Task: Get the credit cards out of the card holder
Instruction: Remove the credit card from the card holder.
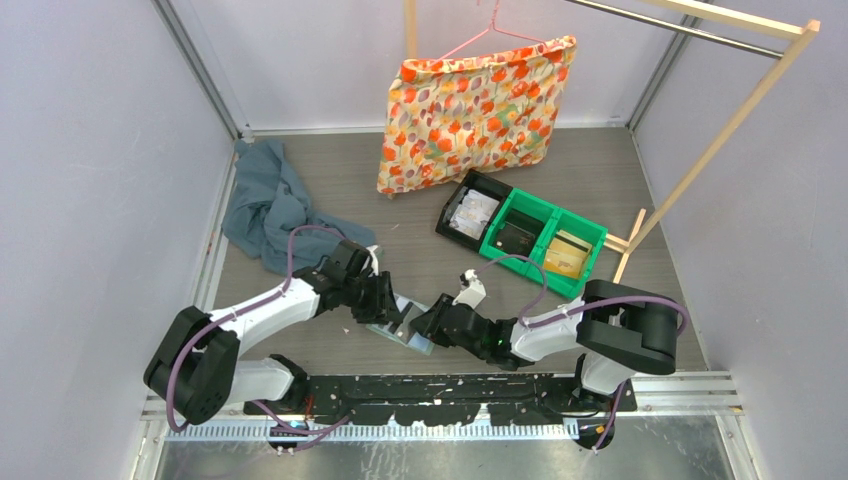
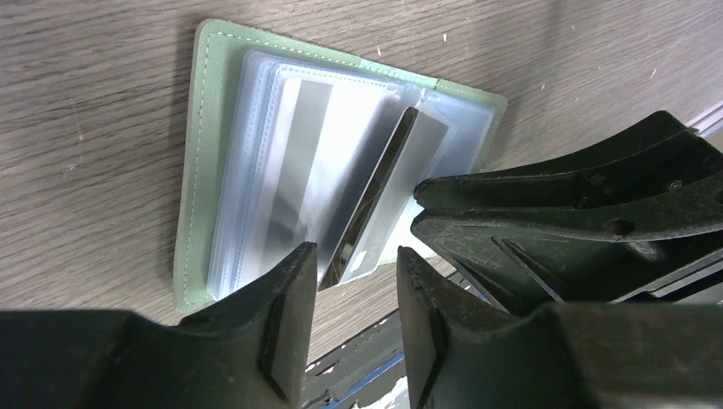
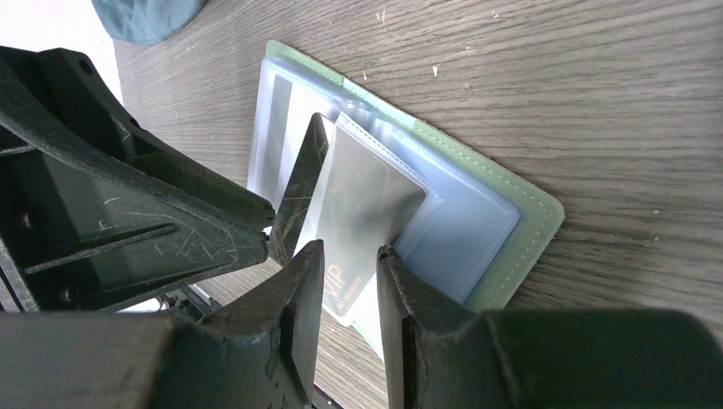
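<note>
The card holder (image 1: 400, 327) lies open near the table's front edge, a pale green cover (image 2: 198, 153) with clear pockets. A dark-edged credit card (image 2: 373, 200) sticks up tilted out of a pocket. My left gripper (image 2: 354, 260) is open, one jaw on either side of that card's lower corner, a gap showing on both sides. A grey card (image 3: 367, 204) marked VIP lies half out of the holder (image 3: 520, 230). My right gripper (image 3: 349, 251) is partly closed, its jaws on either side of the VIP card. The two grippers (image 1: 380, 305) (image 1: 428, 325) almost touch over the holder.
A blue-grey cloth (image 1: 270, 205) lies at the back left. Green bins (image 1: 545, 240) and a black bin (image 1: 470, 215) with cards stand at the back right. A floral cloth (image 1: 475, 110) hangs behind, beside a wooden rack (image 1: 720, 140). The base rail (image 1: 450, 385) runs close in front.
</note>
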### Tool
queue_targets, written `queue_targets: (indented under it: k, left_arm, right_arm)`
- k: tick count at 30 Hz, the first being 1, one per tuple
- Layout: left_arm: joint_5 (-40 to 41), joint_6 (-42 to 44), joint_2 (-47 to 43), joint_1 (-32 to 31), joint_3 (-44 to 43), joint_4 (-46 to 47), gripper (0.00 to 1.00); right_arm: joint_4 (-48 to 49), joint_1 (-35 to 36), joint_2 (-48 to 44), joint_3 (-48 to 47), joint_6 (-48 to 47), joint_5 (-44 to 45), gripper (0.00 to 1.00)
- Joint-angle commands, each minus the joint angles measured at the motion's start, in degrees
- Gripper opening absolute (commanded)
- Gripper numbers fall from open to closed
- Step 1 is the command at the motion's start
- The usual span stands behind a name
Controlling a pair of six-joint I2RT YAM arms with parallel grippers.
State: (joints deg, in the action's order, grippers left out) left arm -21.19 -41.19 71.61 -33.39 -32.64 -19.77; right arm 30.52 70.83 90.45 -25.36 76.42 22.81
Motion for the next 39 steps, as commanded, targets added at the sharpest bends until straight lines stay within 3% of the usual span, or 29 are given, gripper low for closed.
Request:
queue_targets:
  k: [1, 9, 15, 19, 30, 33, 36, 39]
  left_arm:
    - [-2.1, -0.6, -0.2, -0.3, 1.0, 5.4, 0.39]
    - [-2.6, -1.2, -0.5, -0.2, 2.3, 7.1, 0.30]
    - [-2.3, -1.6, -1.5, -0.2, 4.2, 9.1, 0.39]
    - [-3.3, -2.0, -2.3, -0.2, 6.3, 12.8, 0.39]
    - [-4.5, -0.7, -4.1, -0.1, 9.6, 19.4, 0.33]
    - [-4.7, -0.9, -3.4, -0.1, 10.3, 21.6, 0.27]
    - [-4.6, -0.8, -2.3, -0.1, 10.2, 22.3, 0.09]
    - [-4.2, -0.5, -1.3, 0.0, 9.7, 22.1, 0.01]
  right_arm:
    - [0.2, 0.2, 1.3, 1.1, -2.4, 0.2, 0.35]
    - [0.2, -0.4, 0.0, 2.2, -3.2, 0.0, 0.36]
    - [4.9, -4.7, 0.2, 4.0, -8.7, -9.3, 0.36]
    - [3.3, -7.0, 1.8, 1.8, -14.1, -17.0, 0.37]
    - [1.4, -9.3, 0.5, 2.8, -14.9, -19.6, 0.38]
    - [0.7, -9.7, 0.6, 2.9, -15.1, -20.0, 0.38]
    - [0.8, -10.0, 1.1, 2.9, -15.2, -20.2, 0.38]
    - [1.5, -10.2, 1.8, 3.1, -15.1, -20.3, 0.38]
